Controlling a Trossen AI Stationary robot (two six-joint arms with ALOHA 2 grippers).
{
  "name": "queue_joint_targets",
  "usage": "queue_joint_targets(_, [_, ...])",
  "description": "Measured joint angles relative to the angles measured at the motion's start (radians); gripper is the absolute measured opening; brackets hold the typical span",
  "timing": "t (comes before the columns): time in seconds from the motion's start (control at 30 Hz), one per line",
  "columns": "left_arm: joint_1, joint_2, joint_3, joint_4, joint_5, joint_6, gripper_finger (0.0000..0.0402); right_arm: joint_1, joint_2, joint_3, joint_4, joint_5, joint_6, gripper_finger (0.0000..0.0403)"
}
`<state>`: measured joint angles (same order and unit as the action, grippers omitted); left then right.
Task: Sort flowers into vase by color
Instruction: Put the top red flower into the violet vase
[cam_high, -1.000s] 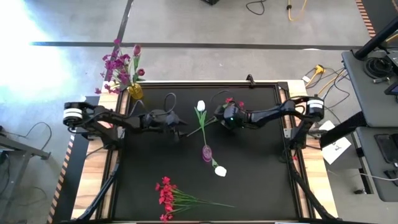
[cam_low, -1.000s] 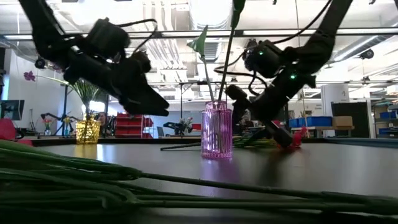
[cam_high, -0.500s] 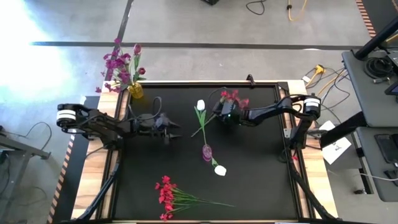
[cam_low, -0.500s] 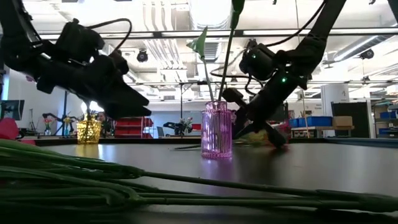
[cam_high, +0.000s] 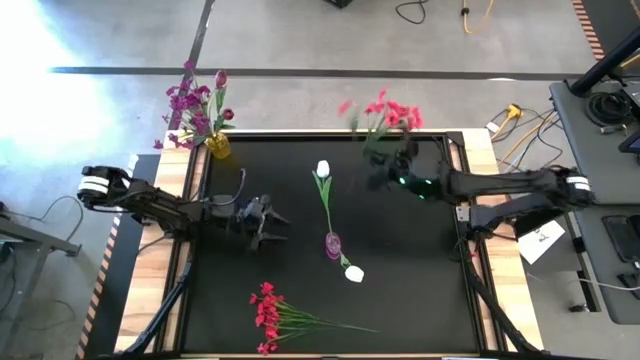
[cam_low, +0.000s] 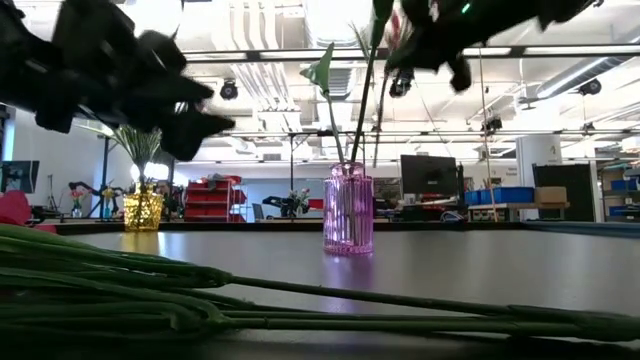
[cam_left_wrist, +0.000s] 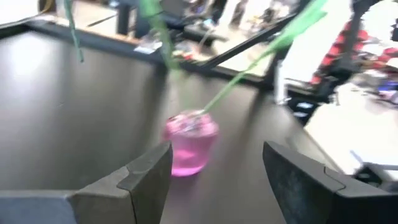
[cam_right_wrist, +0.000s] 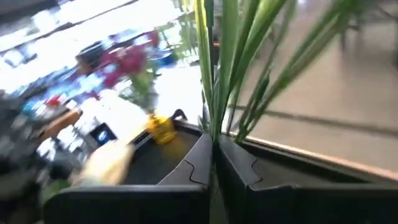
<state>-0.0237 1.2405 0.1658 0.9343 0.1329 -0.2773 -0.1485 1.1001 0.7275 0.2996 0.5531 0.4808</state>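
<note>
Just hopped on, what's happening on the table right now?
The right gripper, jaws shut, holds a bunch of red-pink flowers by the stems, lifted near the table's far edge. The left gripper hovers open beside the small pink glass vase, which holds white tulip buds. Purple flowers fill the yellow vase; another red bunch lies on the mat.

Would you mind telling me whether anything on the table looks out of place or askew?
One thing: the pink vase mid-table holds two white flowers that splay apart. One white flower leans toward the far edge; the other white flower leans up toward the near side. The red-pink bunch lies flat, unsorted. Nothing looks spilled or broken.
</note>
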Motion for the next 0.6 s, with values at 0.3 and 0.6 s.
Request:
queue_joint_targets(0.3, [-0.093,-0.035,0.019,0.042,-0.001,-0.012,0.0227,0.305,-0.170,-0.032,-0.007,0.051,-0.294,0.0009])
queue_joint_targets(0.6, [-0.167,-0.021,0.067,0.087,0.016,0.040,0.0226,0.456,-0.057,-0.158,0.297,0.154,-0.372,0.0009])
